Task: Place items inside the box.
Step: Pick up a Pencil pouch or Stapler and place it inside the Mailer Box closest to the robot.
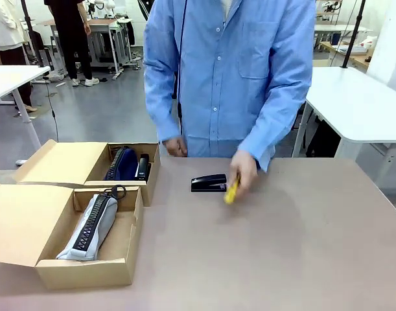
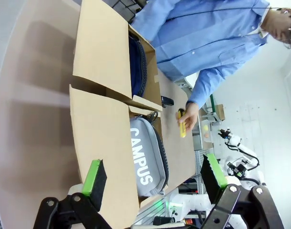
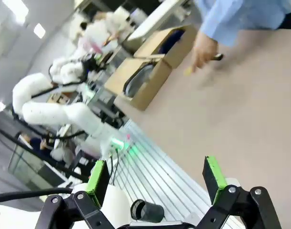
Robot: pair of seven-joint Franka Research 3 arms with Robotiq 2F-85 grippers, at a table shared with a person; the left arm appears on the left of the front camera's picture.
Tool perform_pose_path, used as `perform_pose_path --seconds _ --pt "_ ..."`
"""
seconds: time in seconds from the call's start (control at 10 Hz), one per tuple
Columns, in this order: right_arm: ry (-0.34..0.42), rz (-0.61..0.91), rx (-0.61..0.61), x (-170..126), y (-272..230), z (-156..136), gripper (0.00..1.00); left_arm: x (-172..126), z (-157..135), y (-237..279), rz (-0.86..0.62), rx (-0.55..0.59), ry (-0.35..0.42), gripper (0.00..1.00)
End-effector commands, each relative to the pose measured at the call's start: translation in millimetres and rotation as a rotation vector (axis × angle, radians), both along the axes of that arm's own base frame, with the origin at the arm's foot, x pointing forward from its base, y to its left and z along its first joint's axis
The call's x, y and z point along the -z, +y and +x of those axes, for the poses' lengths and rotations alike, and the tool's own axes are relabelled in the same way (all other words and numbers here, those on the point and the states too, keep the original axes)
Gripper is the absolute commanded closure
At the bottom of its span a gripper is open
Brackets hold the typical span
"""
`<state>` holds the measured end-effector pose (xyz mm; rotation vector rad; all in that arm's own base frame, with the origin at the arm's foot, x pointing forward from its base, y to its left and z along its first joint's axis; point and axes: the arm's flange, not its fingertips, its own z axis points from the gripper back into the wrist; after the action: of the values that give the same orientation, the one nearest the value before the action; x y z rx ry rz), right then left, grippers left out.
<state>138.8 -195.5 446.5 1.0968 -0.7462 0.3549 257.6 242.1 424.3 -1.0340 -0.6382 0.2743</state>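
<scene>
Looking across the table, you see the person's outstretched hand (image 1: 242,170) clasping the yellow utility knife (image 1: 231,192) at four o'clock of the black stapler (image 1: 209,183), probably setting it within reach, while your left gripper (image 2: 152,174) and right gripper (image 3: 155,174) hang spread and empty.

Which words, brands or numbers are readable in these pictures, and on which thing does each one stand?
"CAMPUS": white capitals on the grey zip pouch in the nearer cardboard box.
Nothing is legible on the navy pouch or on the black stapler on the table.
</scene>
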Motion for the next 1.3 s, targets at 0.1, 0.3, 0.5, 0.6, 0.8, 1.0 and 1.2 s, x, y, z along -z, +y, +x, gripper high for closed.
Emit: perform_pose_path --seconds 0.1,0.3,0.5,0.6,0.8,1.0,1.2 --pt "0.025 -0.028 0.021 17.5 49.2 39.7 0.00 -0.1 0.8 -0.4 -0.006 0.003 -0.027 0.00" --pt "0.055 -0.055 -0.002 6.3 56.7 51.5 0.00 -0.1 0.8 -0.4 -0.006 0.003 -0.027 0.00" --pt "0.078 -0.084 -0.010 1.1 65.8 61.1 0.00 -0.1 0.8 -0.4 -0.006 0.003 -0.027 0.00" --pt "0.085 -0.090 -0.009 0.1 67.8 64.0 0.00 -0.1 0.8 -0.4 -0.006 0.003 -0.027 0.00" --pt "0.116 -0.148 -0.036 -6.8 88.7 80.4 0.00 -0.1 0.8 -0.4 -0.006 0.003 -0.027 0.00" --pt "0.095 -0.323 -0.222 -25.8 165.7 138.9 0.00 -0.1 0.8 -0.4 -0.006 0.003 -0.027 0.00" --pt "0.159 -0.486 -0.451 -26.0 258.0 207.1 0.00 -0.1 0.8 -0.4 -0.006 0.003 -0.027 0.00"
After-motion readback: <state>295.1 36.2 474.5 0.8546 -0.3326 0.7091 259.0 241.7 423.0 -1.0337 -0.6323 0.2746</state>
